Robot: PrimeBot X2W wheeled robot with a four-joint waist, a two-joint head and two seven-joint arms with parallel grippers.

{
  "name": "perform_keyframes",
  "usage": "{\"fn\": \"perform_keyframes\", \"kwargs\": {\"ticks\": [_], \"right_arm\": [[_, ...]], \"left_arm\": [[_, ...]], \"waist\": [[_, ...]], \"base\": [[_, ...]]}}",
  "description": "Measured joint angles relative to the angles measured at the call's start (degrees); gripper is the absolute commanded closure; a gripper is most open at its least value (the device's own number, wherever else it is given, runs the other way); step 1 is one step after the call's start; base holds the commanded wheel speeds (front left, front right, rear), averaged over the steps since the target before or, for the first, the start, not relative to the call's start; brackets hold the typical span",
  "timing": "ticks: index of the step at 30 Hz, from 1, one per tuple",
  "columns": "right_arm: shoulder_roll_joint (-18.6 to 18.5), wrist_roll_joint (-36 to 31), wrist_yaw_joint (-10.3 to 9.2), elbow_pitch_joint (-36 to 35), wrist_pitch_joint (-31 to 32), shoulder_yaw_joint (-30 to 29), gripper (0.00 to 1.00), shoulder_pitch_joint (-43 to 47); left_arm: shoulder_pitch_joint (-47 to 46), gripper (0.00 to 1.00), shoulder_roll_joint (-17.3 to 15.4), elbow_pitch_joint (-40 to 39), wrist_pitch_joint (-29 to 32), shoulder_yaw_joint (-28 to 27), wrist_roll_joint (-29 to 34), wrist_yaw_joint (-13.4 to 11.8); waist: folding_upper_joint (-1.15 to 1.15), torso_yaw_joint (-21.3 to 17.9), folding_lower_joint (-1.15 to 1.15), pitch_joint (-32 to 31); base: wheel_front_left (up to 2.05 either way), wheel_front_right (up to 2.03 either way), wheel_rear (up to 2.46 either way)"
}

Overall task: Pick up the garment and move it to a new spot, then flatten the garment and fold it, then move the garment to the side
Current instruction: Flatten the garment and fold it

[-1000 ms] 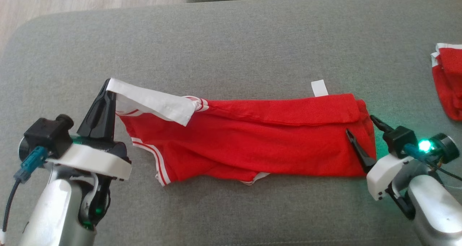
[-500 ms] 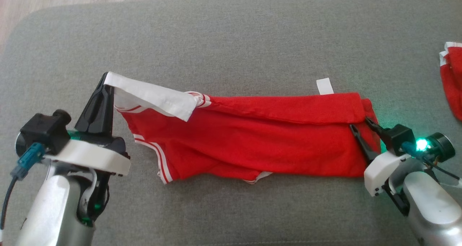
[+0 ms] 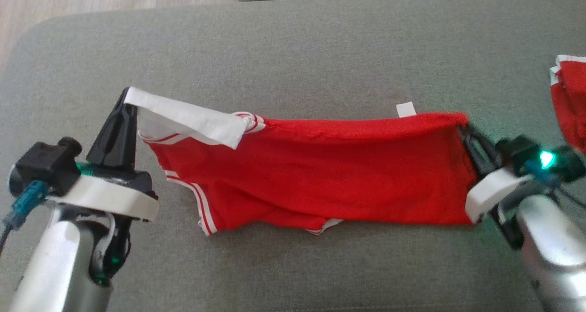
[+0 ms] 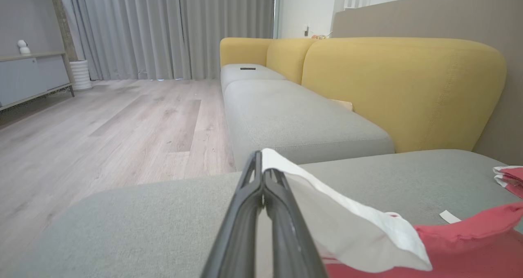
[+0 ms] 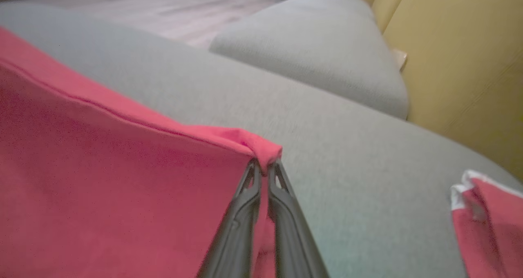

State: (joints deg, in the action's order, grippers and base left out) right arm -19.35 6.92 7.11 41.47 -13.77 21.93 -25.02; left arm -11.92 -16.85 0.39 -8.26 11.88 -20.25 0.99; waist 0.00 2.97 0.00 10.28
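Within the last second the right fingers (image 3: pixel 478 149), which had been spread wide at the end of the red garment (image 3: pixel 320 174) toward the right side of the sofa seat (image 3: pixel 293 51), were closed on that end's upper corner. The corner was raised, so that the top edge was drawn taut. The left fingers (image 3: pixel 114 135) were kept shut on the white band (image 3: pixel 183 119) at the other end, which was held up off the sofa seat. With both top corners pinched, the garment could be judged ready to be lifted or stretched flat. Its lower part was still laid across the middle of the sofa seat. Both forearms were angled up from the near edge of the sofa seat, and the right wrist was tilted inward toward the middle of the sofa seat. A second red piece (image 3: pixel 567 101) was seen at the far right of the sofa seat.
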Motion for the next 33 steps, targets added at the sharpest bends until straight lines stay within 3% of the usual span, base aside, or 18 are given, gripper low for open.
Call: {"fn": "perform_keyframes", "kwargs": {"ticks": [6,10,14,17,21,28,33], "right_arm": [[-2.5,0.8,0.00,-9.4,-0.2,-3.9,1.00,-2.4],[-6.4,2.7,0.00,-16.5,5.9,-4.6,1.00,-9.6],[-7.6,6.2,0.00,-18.7,11.3,-3.5,1.00,-21.2],[-7.8,8.6,0.00,-17.0,14.5,-1.4,1.00,-31.5],[-9.2,9.6,0.00,-10.8,16.1,0.6,1.00,-45.1],[-9.7,7.0,0.00,0.1,11.5,2.9,1.00,-61.2],[-9.8,5.5,0.00,5.8,6.9,4.5,1.00,-65.8]], "left_arm": [[-2.3,1.00,-2.5,-3.4,1.6,-0.5,-0.1,1.0],[-13.1,1.00,-5.7,-3.8,5.5,-1.8,-1.9,3.2],[-25.4,1.00,-5.4,1.1,10.7,-1.0,-8.2,5.2],[-36.3,1.00,-4.9,6.8,12.9,0.3,-10.7,5.8],[-53.3,1.00,-4.8,16.0,11.5,3.1,-9.5,6.1],[-75.5,1.00,-3.1,31.8,-0.1,6.0,-3.5,6.1],[-82.5,1.00,-0.6,38.2,-5.8,8.0,-2.0,6.2]], "waist": [[0.00,-0.8,0.00,-1.0],[0.00,-1.8,0.00,0.1],[0.00,-2.1,0.00,2.5],[0.00,-2.4,0.00,5.1],[0.00,-2.4,0.00,9.4],[0.00,-3.0,0.01,16.4],[0.00,-3.2,0.01,19.8]], "base": [[0.00,0.00,0.00],[0.00,0.00,0.00],[0.00,0.00,0.00],[0.00,0.00,0.00],[0.00,0.00,0.00],[0.00,0.00,0.00],[0.00,0.00,0.00]]}}
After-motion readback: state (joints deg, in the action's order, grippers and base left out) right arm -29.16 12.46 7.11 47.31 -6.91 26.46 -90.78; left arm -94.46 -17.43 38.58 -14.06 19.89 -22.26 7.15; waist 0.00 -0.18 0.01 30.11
